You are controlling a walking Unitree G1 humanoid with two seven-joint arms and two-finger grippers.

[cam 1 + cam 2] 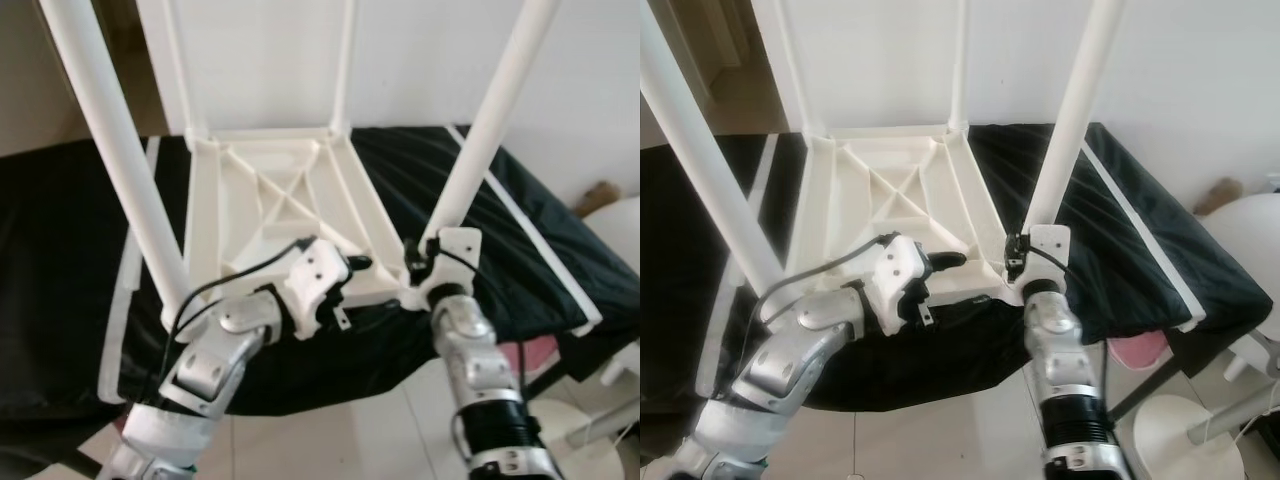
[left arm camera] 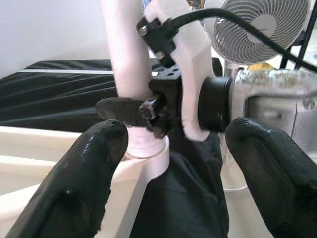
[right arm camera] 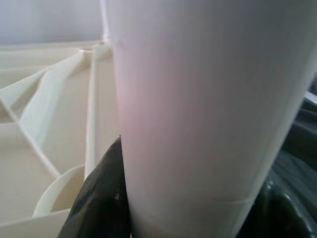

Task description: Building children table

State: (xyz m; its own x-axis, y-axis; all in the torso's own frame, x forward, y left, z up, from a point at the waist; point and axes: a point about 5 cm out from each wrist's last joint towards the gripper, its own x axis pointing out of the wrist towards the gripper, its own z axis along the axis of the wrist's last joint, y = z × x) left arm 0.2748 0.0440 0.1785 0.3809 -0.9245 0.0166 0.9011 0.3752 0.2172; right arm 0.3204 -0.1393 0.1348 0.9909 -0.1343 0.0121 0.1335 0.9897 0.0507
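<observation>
Gripping the near right leg [image 1: 490, 130] of the upturned white table top [image 1: 275, 205] just above its corner socket, my right gripper [image 1: 413, 256] has a black finger [image 3: 101, 198] pressed against each side of the tube, clamped tight. The table top lies underside up on a black cloth [image 1: 60, 260] with white bands, which covers a raised surface against a white wall [image 1: 570, 70].

I count four white legs standing up out of the four corner sockets: two thick-looking ones close to me, the near left leg [image 1: 115, 150] and the one I hold, and two thin-looking ones at the far corners, the far left leg [image 1: 180, 65] and far right leg [image 1: 343, 65]. Ribs cross the underside in an X between them.

My left gripper [image 1: 352, 268] sits at the near edge of the table top with its fingers [image 2: 74, 188] spread apart, holding nothing, pointed toward my right gripper and the base of the leg.

In my left wrist view a white fan [image 2: 262, 27] stands behind. The fan's round white base [image 1: 1185, 435] sits on the tiled floor [image 1: 340, 440] at my right. I can read no writing or labels anywhere.
</observation>
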